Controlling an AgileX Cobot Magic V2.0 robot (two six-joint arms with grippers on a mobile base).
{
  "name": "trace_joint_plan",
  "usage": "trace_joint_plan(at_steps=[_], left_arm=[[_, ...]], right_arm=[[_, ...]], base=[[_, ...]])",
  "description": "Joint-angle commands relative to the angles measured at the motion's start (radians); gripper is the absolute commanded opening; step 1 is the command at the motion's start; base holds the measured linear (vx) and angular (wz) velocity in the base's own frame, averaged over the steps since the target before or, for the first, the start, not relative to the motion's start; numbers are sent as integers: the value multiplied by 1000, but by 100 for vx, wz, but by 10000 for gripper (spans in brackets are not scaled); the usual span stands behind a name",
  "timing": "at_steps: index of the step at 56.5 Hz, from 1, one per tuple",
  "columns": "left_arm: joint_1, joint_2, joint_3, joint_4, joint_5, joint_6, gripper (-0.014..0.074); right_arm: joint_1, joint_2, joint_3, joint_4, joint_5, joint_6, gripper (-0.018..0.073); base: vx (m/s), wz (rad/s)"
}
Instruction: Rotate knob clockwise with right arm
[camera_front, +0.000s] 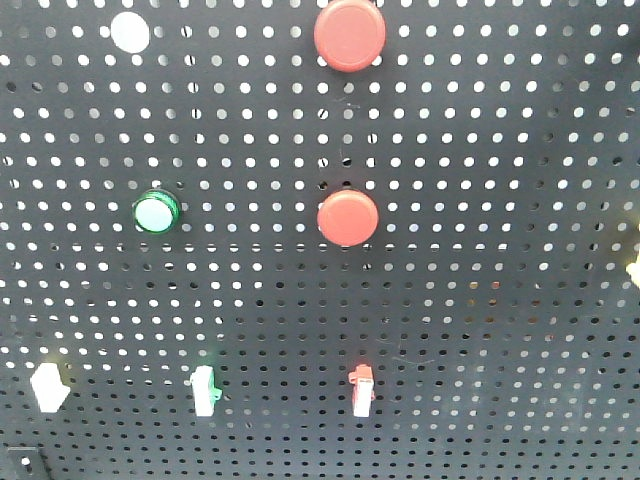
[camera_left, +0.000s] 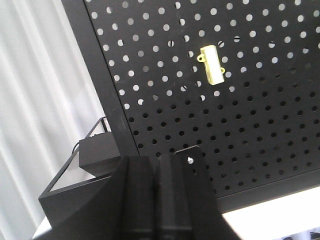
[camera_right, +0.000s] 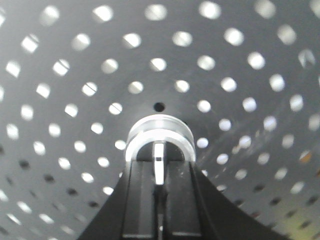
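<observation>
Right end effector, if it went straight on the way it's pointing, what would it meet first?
The knob: its pale centre tab sits between the fingers of the right end effector, seemingly in contact. Right behind it is the black pegboard.

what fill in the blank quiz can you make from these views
The pegboard carries ___ round red buttons. The lamp has a ___ rim. The switch in the left wrist view is ___. The right hand grips the knob in the ___ wrist view.
Missing words: two, green, yellow, right.
</observation>
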Motion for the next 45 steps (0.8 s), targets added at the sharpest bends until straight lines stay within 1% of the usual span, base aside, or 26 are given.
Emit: trace_joint_plan(at_steps=[1, 12, 22, 40, 45], left_arm=[[-8, -17, 33, -5, -76, -4, -6], [-8, -17, 33, -5, -76, -4, -6], [-8, -17, 33, -5, -76, -4, -6], [-8, -17, 33, -5, -76, -4, -6], [-8, -17, 33, -5, -76, -4, -6]], right_arm=[[-2, -4, -38, -101, -215, 86, -8], [-2, -4, -38, -99, -229, 100, -8], [-2, -4, -38, -100, -267, 136, -8], [-2, -4, -38, -100, -266, 135, 0], [-2, -4, -38, -106, -266, 121, 6]], base=[[0, 0], [0, 0], [0, 0], [0, 0], [0, 0]])
